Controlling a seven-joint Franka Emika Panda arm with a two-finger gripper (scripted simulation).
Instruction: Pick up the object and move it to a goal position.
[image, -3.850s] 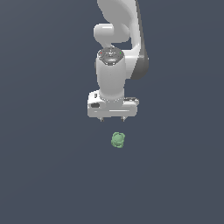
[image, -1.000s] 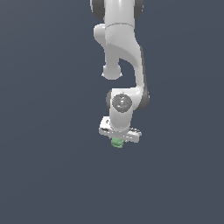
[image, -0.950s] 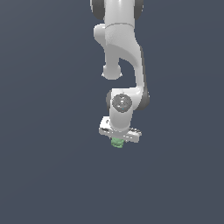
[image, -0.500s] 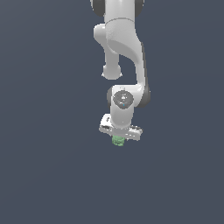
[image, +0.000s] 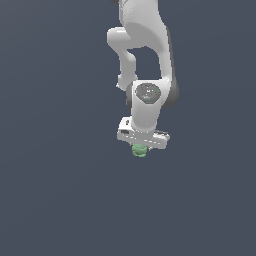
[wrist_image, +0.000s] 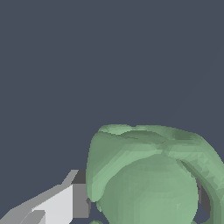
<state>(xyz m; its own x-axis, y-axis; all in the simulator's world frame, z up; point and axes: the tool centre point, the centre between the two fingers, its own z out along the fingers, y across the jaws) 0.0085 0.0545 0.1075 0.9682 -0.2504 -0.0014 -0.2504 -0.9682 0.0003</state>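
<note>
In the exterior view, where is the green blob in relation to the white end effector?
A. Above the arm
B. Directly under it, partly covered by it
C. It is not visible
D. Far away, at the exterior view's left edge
B: the green blob peeks out just under the end effector, and in the wrist view it sits against a finger.

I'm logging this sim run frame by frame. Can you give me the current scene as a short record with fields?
arm: white Franka, reaching down, wrist tilted
gripper: around the object, a finger right beside it
object: pale-green lumpy blob, partly hidden under the gripper body, fills much of the wrist view
grip state: appears shut on the object; contact not fully visible
surface: plain dark grey
goal marker: none visible
</note>
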